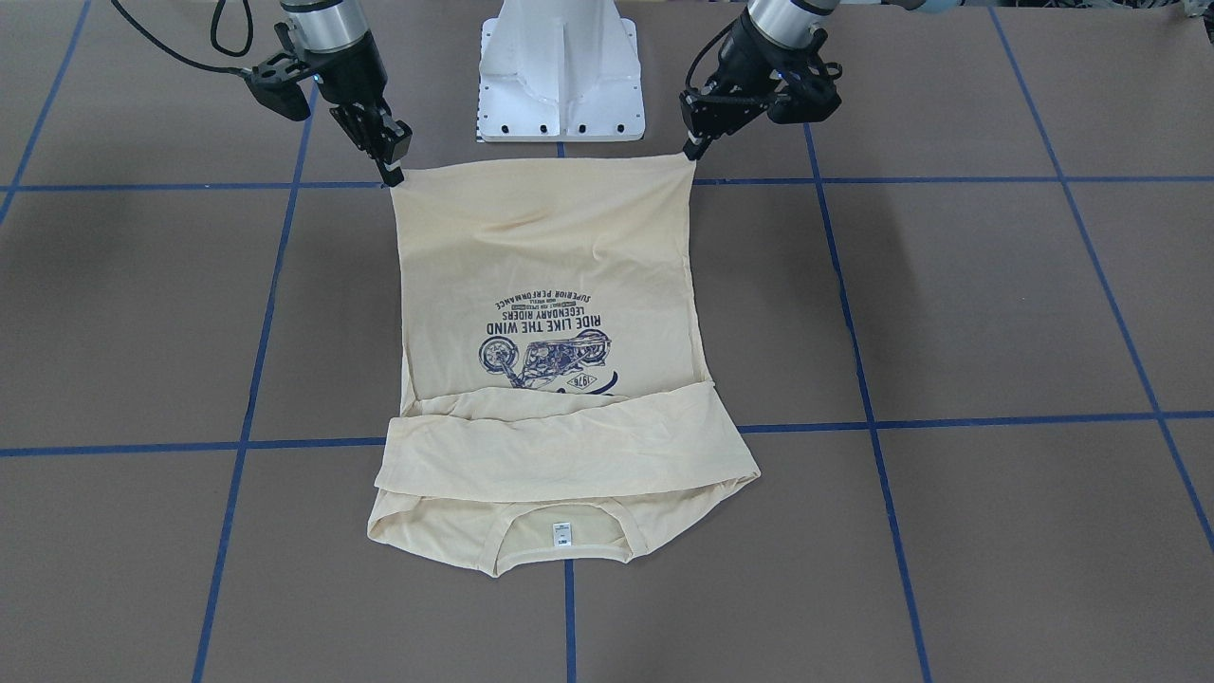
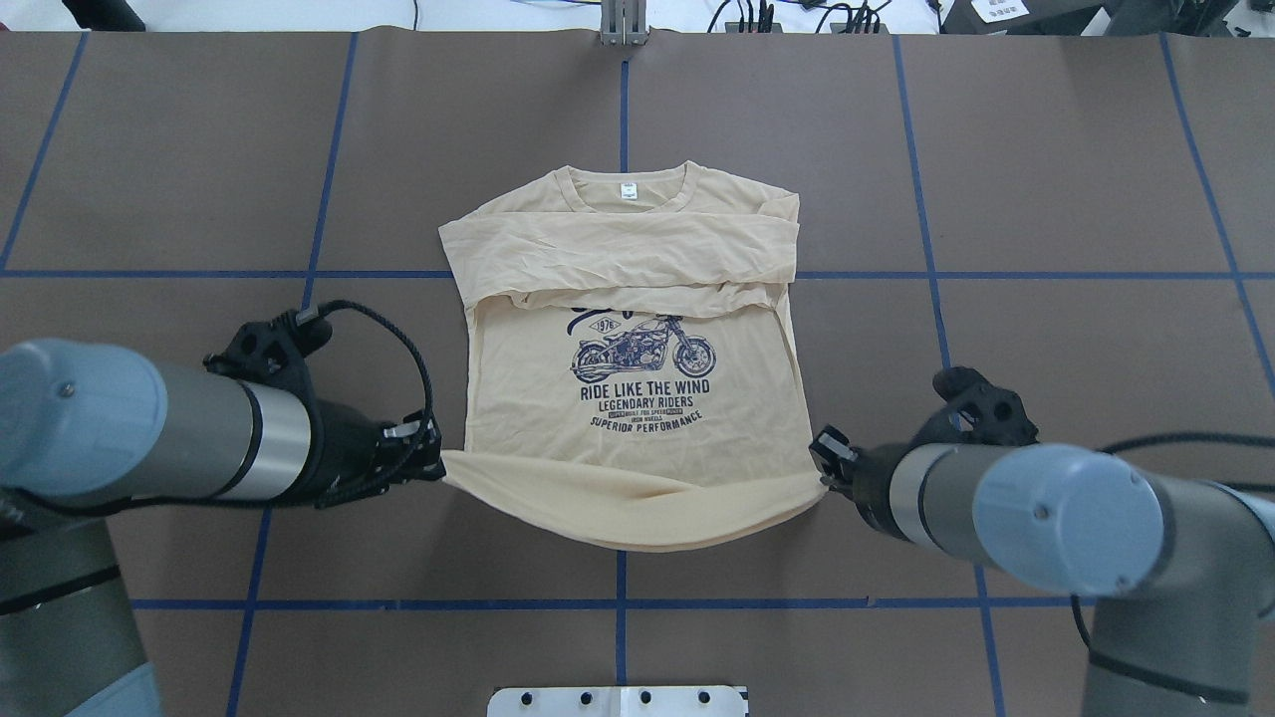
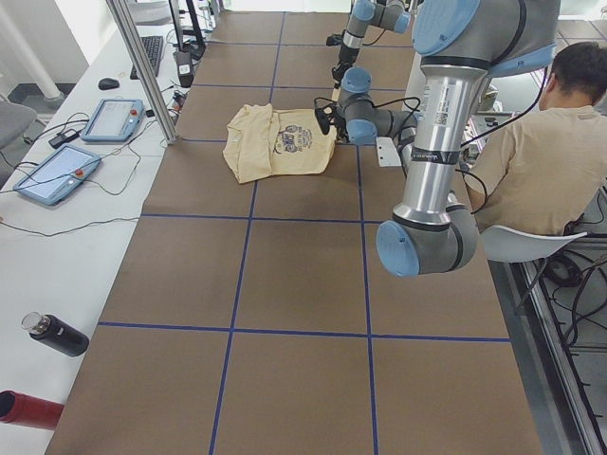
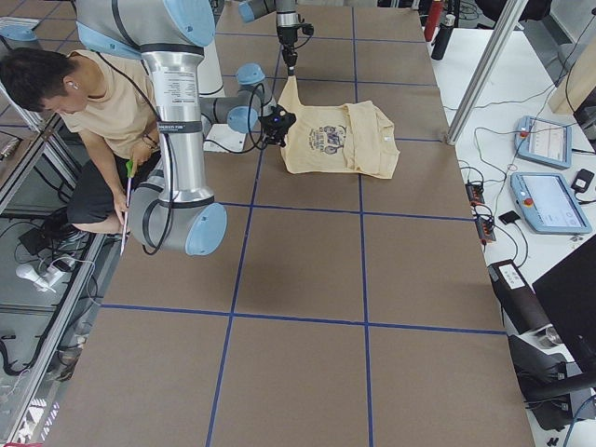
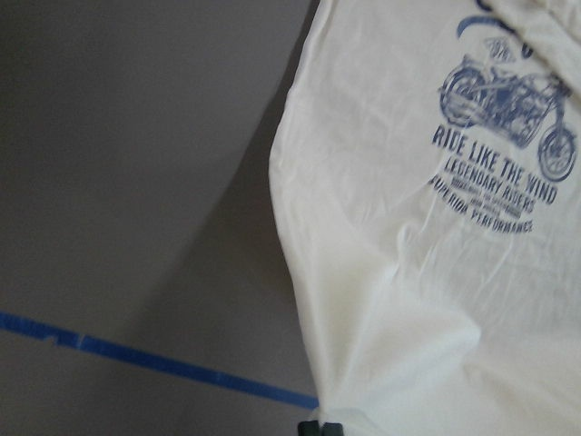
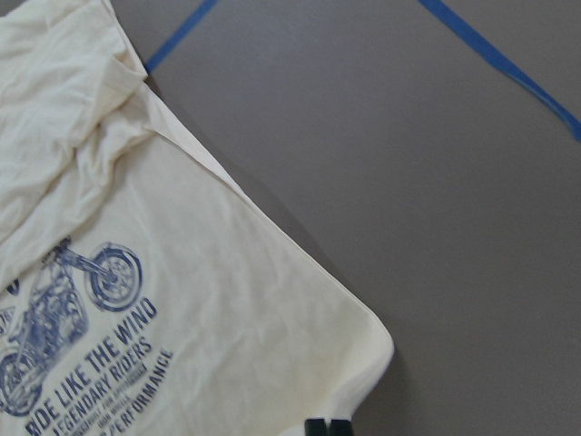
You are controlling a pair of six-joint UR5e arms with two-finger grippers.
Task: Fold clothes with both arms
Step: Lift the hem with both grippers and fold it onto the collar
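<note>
Step in hand (judged): the lower half of the shirt (image 2: 637, 418) is to be folded over toward the collar (image 2: 628, 179).

Position: the shirt lies print-up at the middle of the table (image 2: 996, 149), with the collar on the side away from the robot. The sleeves (image 2: 618, 249) are laid across the chest and cover the top of the print (image 2: 642, 358). The hem (image 2: 637, 518) is raised off the table at both corners and sags in the middle.

To be done well:
- Both corners should be carried forward together, at equal height and pace, so that the hem lands parallel to the shoulder line.
- The spacing between the grippers should be kept wide enough that the hem is drawn straight. Slack in the middle would likely be laid down as a crease.
- The fabric looks thin and limp, so enough height should be kept to clear the sleeves; otherwise they may be dragged out of place.
- The hem should be set down at or just short of the collar and let go only once the cloth lies flat.

Left gripper (image 2: 438, 464): jaws are closed narrowly on the left hem corner. In the left wrist view the cloth is seen gathered into the fingertips (image 5: 310, 429).

Right gripper (image 2: 822, 468): jaws are likewise pinched on the right hem corner. Nothing else is touched by either gripper.
</note>
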